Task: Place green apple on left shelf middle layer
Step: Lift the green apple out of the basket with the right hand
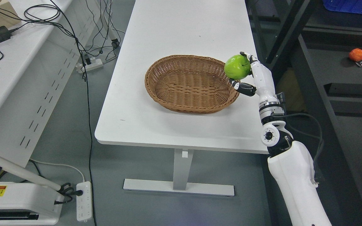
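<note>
Green and shiny, the green apple [237,67] sits in our right hand [252,75], with the fingers wrapped around it, just above the right end of the brown basket [181,84] on the white table [168,122]. We think the best way now is to keep our hold snug, lift clear of the basket rim, and swing slowly toward the right. We cannot see the shelf's middle layer, so we should find it first.
</note>
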